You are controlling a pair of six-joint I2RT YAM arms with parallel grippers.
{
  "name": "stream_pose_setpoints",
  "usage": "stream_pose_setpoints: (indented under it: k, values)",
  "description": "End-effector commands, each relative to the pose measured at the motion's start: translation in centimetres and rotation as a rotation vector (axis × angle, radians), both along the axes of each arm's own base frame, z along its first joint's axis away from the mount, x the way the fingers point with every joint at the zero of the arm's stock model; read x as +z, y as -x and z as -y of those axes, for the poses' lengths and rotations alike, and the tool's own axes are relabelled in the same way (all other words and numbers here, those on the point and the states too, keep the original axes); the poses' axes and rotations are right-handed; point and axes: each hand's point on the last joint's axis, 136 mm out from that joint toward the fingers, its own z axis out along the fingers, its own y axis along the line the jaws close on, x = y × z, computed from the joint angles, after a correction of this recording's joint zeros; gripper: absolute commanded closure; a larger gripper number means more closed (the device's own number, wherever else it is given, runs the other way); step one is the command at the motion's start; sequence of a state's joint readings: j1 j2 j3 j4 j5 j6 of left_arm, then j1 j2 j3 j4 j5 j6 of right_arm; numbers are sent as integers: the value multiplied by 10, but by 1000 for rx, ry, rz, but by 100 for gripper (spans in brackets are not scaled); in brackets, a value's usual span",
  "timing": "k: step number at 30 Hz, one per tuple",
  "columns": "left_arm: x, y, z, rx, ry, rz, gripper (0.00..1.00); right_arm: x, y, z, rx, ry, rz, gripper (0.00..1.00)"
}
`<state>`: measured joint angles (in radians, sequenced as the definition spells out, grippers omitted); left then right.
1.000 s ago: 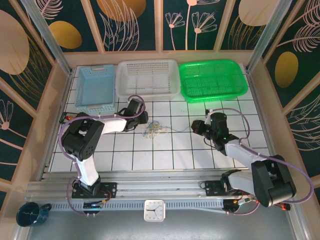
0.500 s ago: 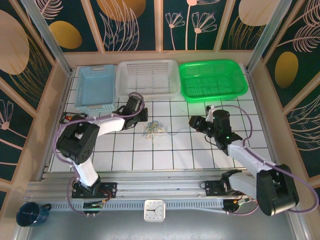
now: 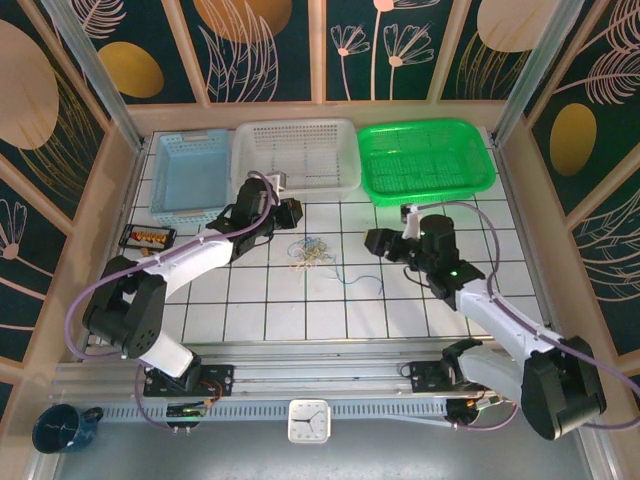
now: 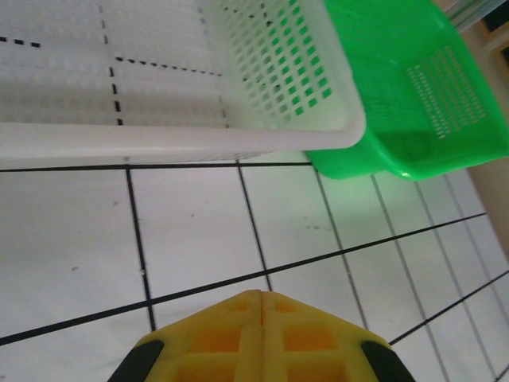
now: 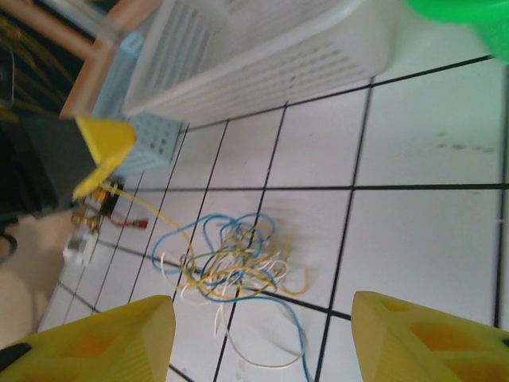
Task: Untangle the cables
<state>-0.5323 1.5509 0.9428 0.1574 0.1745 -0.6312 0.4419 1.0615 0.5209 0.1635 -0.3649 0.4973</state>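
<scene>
The cables (image 3: 312,250) lie as a loose tangle of thin yellow, blue and whitish strands on the white tiles; in the right wrist view the cables (image 5: 231,259) sit between and beyond my right fingers. My left gripper (image 3: 292,213) hangs up-left of the tangle, its yellow fingers pressed together (image 4: 261,296). From the right wrist, a taut yellow strand (image 5: 151,215) runs from the tangle up to the left gripper (image 5: 99,151). My right gripper (image 3: 372,243) is open, to the right of the tangle, holding nothing (image 5: 262,306). A blue strand (image 3: 350,275) trails loose on the tiles.
Three baskets line the back: blue (image 3: 192,172), white (image 3: 295,155) and green (image 3: 425,158). The white basket (image 4: 278,72) and green one (image 4: 398,95) are close ahead of the left wrist. A small black box (image 3: 148,237) lies at the left edge.
My left gripper shut and rose toward the back, drawing a yellow strand and shifting the tangle slightly. My right gripper opened, let the blue strand drop, and rose.
</scene>
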Motion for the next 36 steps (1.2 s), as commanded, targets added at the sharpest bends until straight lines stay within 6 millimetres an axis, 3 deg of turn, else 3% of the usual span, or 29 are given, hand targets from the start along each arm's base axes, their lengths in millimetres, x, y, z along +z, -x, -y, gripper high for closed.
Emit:
stream_pose_setpoints:
  k: [1, 7, 8, 9, 15, 19, 25, 36]
  values:
    - [43, 2, 15, -31, 121, 58, 100, 29, -9, -32, 83, -13, 147, 38]
    - [62, 9, 25, -50, 190, 72, 100, 23, -20, -77, 146, 33, 209, 36]
    - [78, 7, 29, -55, 212, 98, 100, 22, -23, -83, 147, 41, 219, 36]
    - [81, 8, 31, -57, 220, 102, 100, 22, -26, -89, 150, 44, 232, 36]
    - [94, 11, 40, -66, 256, 111, 100, 20, -42, -117, 167, 24, 281, 36]
    - [102, 11, 44, -68, 282, 116, 100, 5, -49, -128, 169, 11, 273, 37]
    - [126, 14, 48, -81, 340, 136, 100, -35, -58, -130, 126, 9, 219, 44]
    - [214, 22, 37, -75, 408, 289, 100, -79, -59, -101, -11, 66, 137, 50]
